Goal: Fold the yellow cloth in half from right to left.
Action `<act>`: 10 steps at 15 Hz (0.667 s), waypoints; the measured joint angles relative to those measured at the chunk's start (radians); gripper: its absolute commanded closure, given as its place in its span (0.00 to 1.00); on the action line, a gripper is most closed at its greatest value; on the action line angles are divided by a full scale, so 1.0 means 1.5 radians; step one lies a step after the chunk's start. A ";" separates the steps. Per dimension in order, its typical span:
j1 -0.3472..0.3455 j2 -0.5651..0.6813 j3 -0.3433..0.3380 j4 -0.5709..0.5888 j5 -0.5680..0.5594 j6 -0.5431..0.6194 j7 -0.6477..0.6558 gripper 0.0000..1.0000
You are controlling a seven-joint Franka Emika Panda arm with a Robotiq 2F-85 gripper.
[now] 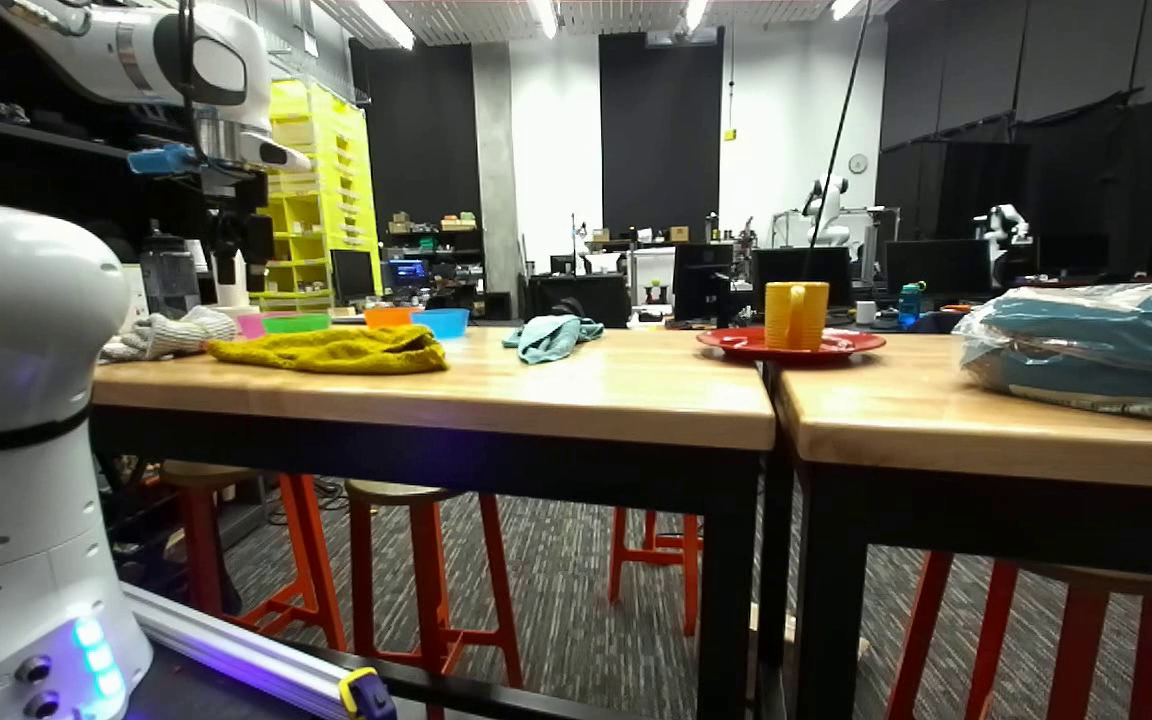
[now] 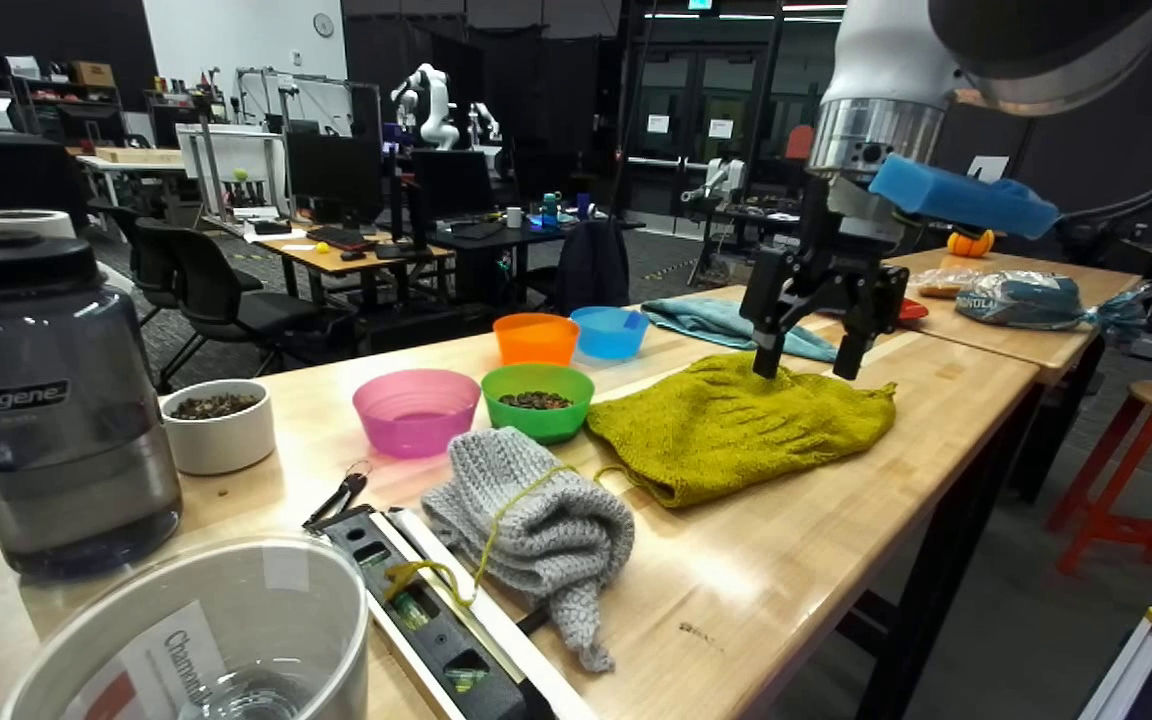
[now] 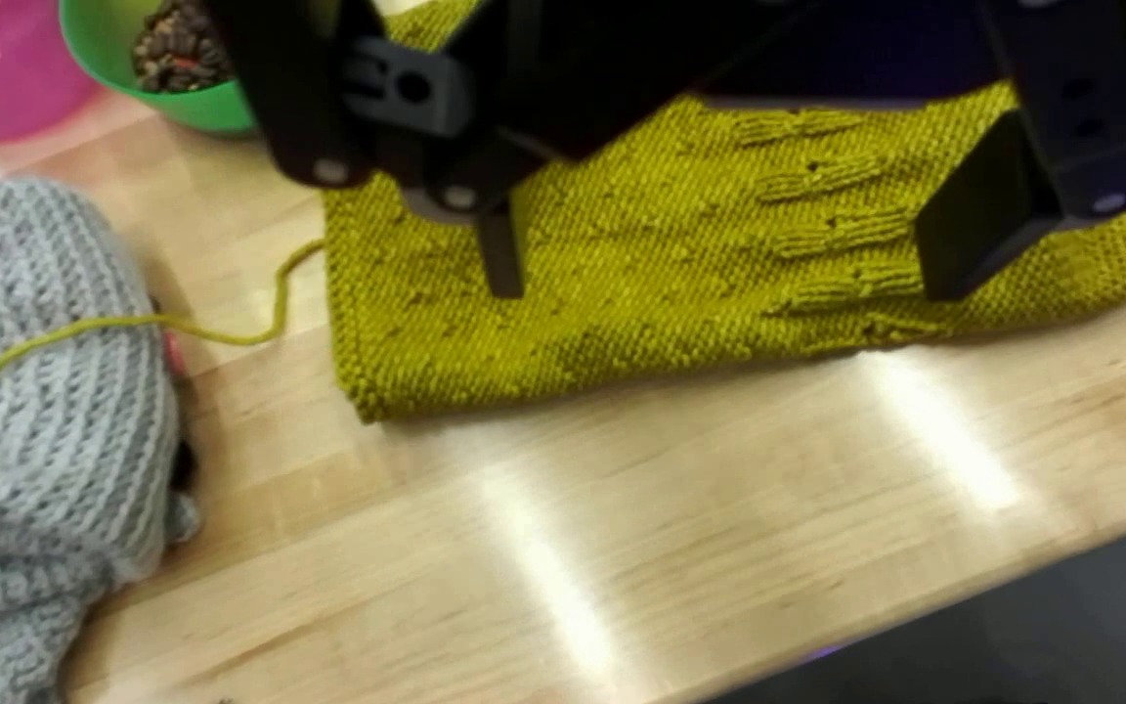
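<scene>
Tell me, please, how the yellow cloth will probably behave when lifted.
Probably floppy: the yellow cloth lies limp and rumpled. Its bumpy texture likely resists slipping. The yellow yarn at its edge, draped over the grey knitted piece, may snag.

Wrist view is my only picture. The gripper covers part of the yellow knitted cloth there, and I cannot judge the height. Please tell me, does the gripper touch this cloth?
Observer: No, an exterior view shows a gap between the gripper and the yellow knitted cloth below it.
Operator: Thank you. The thin yellow yarn leaves my picture on the left side. Where does it go?
Observer: In an exterior view it reaches the long black spirit level and lies across part of it.
Operator: I also see a green round bowl and a pink round bowl. Are there more bowls in bright colours?
Observer: Yes, an orange round bowl and a blue round bowl, in both exterior views.
</scene>
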 measured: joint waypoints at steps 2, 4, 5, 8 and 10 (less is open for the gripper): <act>-0.015 0.000 -0.022 -0.002 -0.018 0.000 -0.022 0.00; -0.030 0.000 -0.045 -0.008 -0.036 0.000 -0.046 0.00; -0.038 0.000 -0.057 -0.011 -0.047 0.000 -0.059 0.00; -0.061 -0.001 -0.091 -0.027 -0.075 0.001 -0.096 0.00; -0.079 -0.001 -0.113 -0.040 -0.091 0.003 -0.116 0.00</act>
